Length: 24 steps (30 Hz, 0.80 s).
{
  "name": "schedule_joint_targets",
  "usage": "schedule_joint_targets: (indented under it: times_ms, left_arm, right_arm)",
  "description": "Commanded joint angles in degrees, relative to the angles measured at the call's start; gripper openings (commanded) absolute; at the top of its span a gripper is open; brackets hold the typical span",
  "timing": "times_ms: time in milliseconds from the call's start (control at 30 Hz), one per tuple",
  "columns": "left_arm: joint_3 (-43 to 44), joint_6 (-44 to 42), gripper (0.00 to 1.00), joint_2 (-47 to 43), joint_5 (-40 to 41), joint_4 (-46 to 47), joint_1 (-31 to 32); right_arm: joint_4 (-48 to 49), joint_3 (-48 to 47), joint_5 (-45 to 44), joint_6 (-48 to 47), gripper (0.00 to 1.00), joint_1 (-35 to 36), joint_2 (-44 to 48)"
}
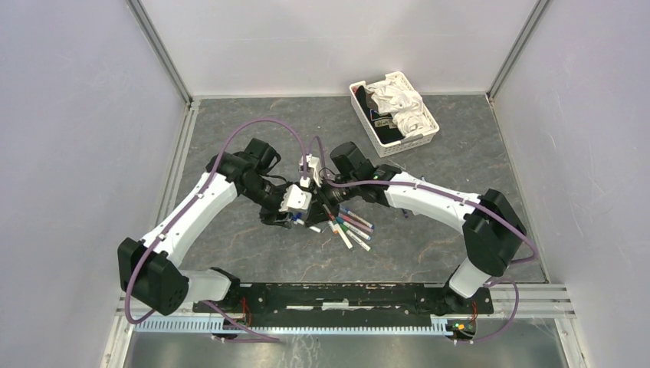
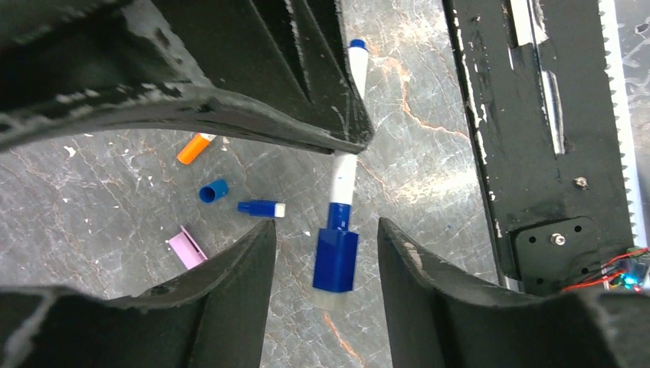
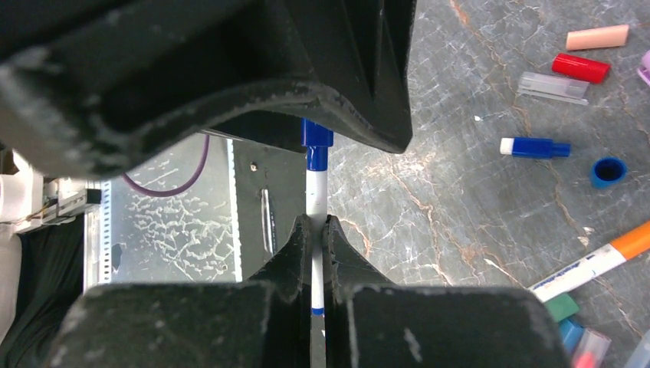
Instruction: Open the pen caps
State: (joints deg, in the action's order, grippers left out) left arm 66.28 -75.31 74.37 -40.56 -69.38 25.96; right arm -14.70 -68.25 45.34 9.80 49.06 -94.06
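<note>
A pen [image 2: 342, 176] with a white barrel hangs over the table, and my right gripper [image 3: 316, 222] is shut on that barrel [image 3: 316, 188]. The pen's blue cap [image 2: 336, 259] sits on its end between the fingers of my left gripper [image 2: 326, 225], which is open with a gap on each side. In the right wrist view the left fingers hide most of this cap [image 3: 316, 138]. Loose caps lie on the table: blue [image 2: 213, 191], pink [image 2: 187, 248], red [image 3: 581, 67] and peach [image 3: 597, 36]. A pile of pens [image 1: 349, 226] lies beside the grippers.
A white basket [image 1: 393, 111] of cloth stands at the back right. The black base rail [image 1: 345, 295] runs along the near edge, close to the held pen. An orange-ended pen [image 3: 594, 262] and a short blue stub [image 3: 535, 147] lie on the grey marbled tabletop.
</note>
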Motion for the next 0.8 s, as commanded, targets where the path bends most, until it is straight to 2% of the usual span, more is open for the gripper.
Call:
schedule_joint_targets:
  times_ms: [0, 100, 200, 267, 333, 400, 467, 567, 633, 700, 767]
  left_arm:
    - [0.0, 0.8, 0.53, 0.1, 0.7, 3.3, 0.7]
    - [-0.2, 0.7, 0.36, 0.7, 2.4, 3.7, 1.0]
    - [0.0, 0.8, 0.04, 1.1, 3.7, 3.9, 1.1]
    - [0.3, 1.2, 0.02, 1.1, 3.8, 4.0, 1.2]
    - [0.9, 1.4, 0.02, 0.8, 3.1, 4.0, 1.2]
    - [1.5, 1.5, 0.02, 0.5, 2.4, 4.0, 1.3]
    - [1.9, 1.7, 0.02, 0.3, 1.8, 4.0, 1.4]
    - [2.2, 1.6, 0.02, 0.0, 1.6, 3.8, 1.5]
    - [2.4, 1.4, 0.02, 0.0, 2.0, 3.4, 1.5]
    - [2.4, 0.8, 0.02, 0.0, 2.9, 3.1, 1.5]
    - [2.4, 0.5, 0.02, 0.1, 6.1, 3.5, 1.3]
  right_arm:
    - [2.7, -2.0, 3.1, 0.8, 0.00, -0.1, -0.7]
    - [3.2, -1.8, 3.7, 1.2, 0.00, -0.2, -0.6]
    - [3.7, -1.8, 3.8, 1.5, 0.00, -0.3, -0.7]
    - [4.5, -1.6, 3.8, 2.5, 0.17, -0.3, -1.1]
    - [7.0, -0.7, 4.2, 4.7, 0.28, -0.3, -1.7]
    - [9.4, 0.1, 4.8, 6.8, 0.36, -0.3, -2.7]
    - [11.4, 0.2, 5.6, 8.6, 0.37, -0.3, -3.9]
    - [13.5, 0.2, 5.9, 10.6, 0.33, -0.4, -5.3]
    - [13.8, 0.3, 6.1, 11.2, 0.25, -0.5, -5.8]
    - [13.8, 1.1, 6.1, 11.2, 0.09, -1.1, -5.5]
    - [14.2, 3.3, 6.1, 11.0, 0.00, -2.2, -3.9]
